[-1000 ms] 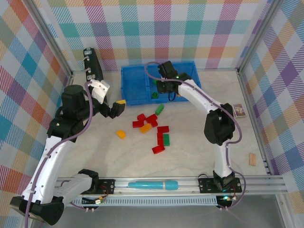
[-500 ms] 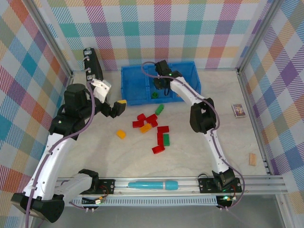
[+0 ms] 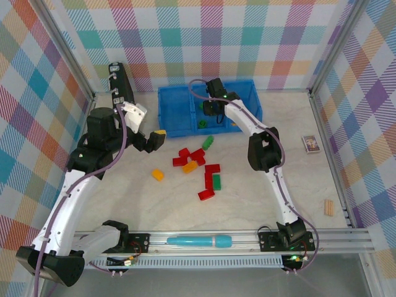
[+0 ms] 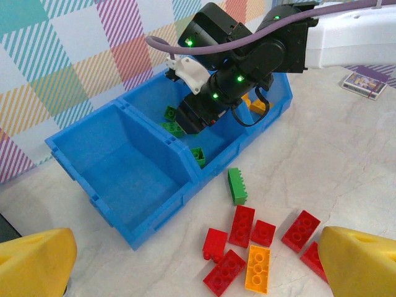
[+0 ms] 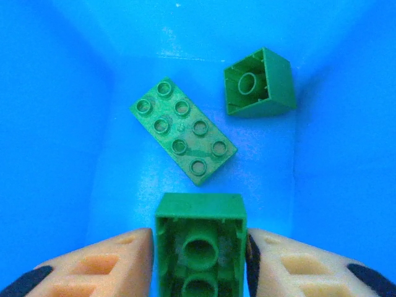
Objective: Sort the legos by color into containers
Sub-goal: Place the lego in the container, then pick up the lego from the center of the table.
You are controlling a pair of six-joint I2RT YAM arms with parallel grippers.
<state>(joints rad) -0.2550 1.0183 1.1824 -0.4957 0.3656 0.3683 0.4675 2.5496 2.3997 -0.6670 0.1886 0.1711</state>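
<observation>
Your right claw (image 5: 199,240) has reached the middle compartment (image 5: 62,136), green brick (image 5: 199,213) between its pads above two greens (image 5: 184,139); clamped or freed, I cannot tell. Left claw (image 4: 198,263) apart.

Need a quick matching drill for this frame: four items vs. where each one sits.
Items:
1. teal pen
2. wooden block
3. black case
4. right end effector

Places:
a. far-left corner
b. inside the tray, middle compartment
c. near edge, centre
d. right edge

Pairs: 1-c, 2-d, 3-a, 4-b
</observation>
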